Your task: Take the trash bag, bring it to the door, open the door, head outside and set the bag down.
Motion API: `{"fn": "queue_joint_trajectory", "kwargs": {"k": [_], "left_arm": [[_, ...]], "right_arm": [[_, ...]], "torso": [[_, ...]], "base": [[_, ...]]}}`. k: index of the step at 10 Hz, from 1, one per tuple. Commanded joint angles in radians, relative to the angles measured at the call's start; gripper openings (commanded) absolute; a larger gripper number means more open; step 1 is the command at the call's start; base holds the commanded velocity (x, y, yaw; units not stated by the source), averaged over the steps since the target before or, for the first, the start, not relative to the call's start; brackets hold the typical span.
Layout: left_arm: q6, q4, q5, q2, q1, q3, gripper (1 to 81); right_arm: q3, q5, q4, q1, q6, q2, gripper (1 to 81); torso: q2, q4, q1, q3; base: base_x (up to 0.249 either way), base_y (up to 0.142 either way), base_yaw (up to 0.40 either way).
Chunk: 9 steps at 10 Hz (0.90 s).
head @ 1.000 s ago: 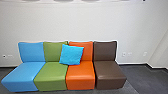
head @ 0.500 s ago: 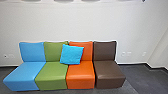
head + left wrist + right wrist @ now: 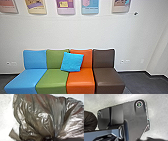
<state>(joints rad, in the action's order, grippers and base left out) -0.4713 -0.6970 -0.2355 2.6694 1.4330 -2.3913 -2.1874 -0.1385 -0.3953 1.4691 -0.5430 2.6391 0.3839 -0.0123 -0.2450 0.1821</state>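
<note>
Trash bag (image 3: 37, 119) looks soft, slippery and tearable (probably light), best held at its gathered neck (image 3: 55, 133); whether either gripper clamps it, I can't tell.

You're in an office lounge: colourful padded seats (image 3: 62, 77) at your twelve o'clock, posters (image 3: 65, 7) on the wall (image 3: 85, 32) above.

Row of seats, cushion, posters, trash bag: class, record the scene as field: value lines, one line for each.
seats: blue seat, green seat, orange seat, brown seat, left to right
cushion: bright blue, leaning across green and orange backs
posters: on pale wall, above seats
trash bag: dark, shiny, creased
</note>
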Motion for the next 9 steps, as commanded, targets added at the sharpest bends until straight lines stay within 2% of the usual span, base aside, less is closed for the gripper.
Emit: {"fn": "queue_joint_trajectory", "kwargs": {"k": [1, 3, 4, 6, 9], "left_arm": [[-0.007, 0.013, -0.088, -0.012, -0.047, 0.0, 1.0], [-0.007, 0.013, -0.088, -0.005, -0.048, 0.001, 1.0], [-0.006, 0.017, -0.088, 0.0, -0.048, 0.0, 1.0], [-0.006, 0.019, -0.087, 0.011, -0.048, -0.009, 1.0], [-0.006, 0.021, -0.096, 0.061, -0.044, -0.091, 1.0]], "right_arm": [[0.006, -0.047, -0.019, -0.049, 0.005, -0.008, 81.1], [-0.014, -0.047, -0.02, -0.048, 0.006, 0.009, 81.1], [-0.021, -0.047, -0.022, -0.048, 0.008, 0.014, 81.1], [-0.04, -0.047, -0.022, -0.048, 0.008, 0.029, 81.1], [-0.086, -0.047, -0.023, -0.049, 0.008, 0.064, 81.1]], "torso": [[-0.097, 0.0, 0.062, -0.095], [-0.167, 0.0, 0.109, -0.167], [-0.202, 0.0, 0.132, -0.104], [-0.259, 0.0, 0.171, -0.151], [-0.351, 0.0, 0.231, -0.166]], "base": [[0.0, 0.0, 0.0], [0.0, 0.0, 0.0], [0.0, 0.0, 0.0], [0.0, 0.0, 0.0], [0.0, 0.0, 0.0]]}}
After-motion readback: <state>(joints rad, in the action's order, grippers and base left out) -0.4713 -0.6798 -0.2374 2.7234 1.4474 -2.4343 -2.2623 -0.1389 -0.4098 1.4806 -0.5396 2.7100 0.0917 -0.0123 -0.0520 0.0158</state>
